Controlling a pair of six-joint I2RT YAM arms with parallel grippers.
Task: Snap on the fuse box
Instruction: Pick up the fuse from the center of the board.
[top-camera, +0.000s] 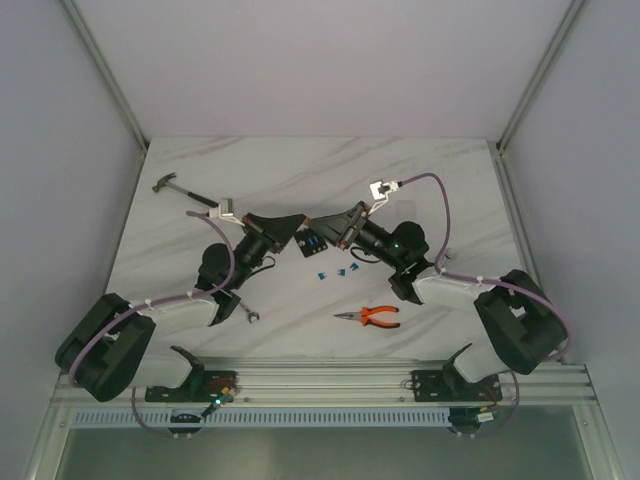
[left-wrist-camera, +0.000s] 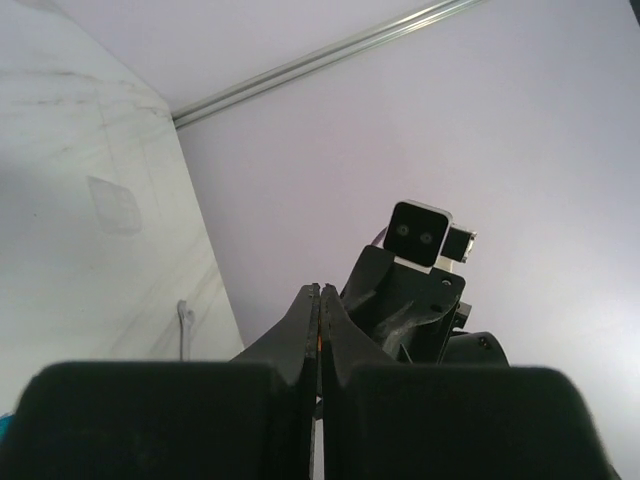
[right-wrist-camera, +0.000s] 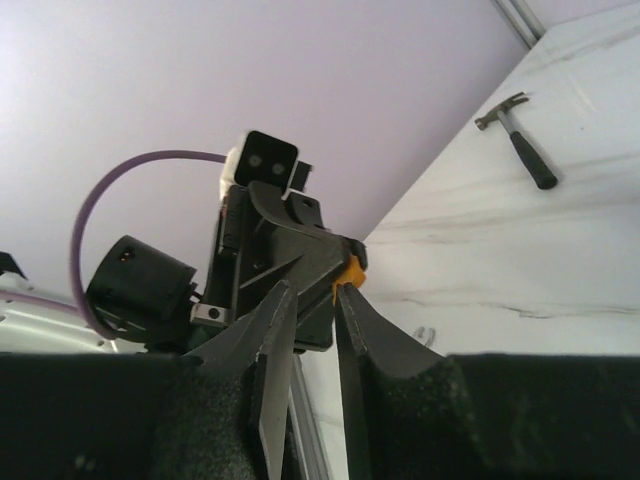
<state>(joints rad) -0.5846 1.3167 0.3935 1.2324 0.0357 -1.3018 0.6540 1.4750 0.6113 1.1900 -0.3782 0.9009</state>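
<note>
The flat, square black fuse box lies on the smooth marble table, well below both tips. The left gripper pinches a tiny orange bit. The right gripper has its pointy fingers a little apart, holding nothing.

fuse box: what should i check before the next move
1. left hand shut on the orange fuse: ok
2. right hand jaws apart, nothing gripped: ok
3. fuse box in top view, between the two hands: ok
4. fuse box resting flat or lifted: resting flat
5. orange fuse lined up with a slot: cannot tell
6. blue fuses and pliers lying apart from the fuse box: ok
</note>
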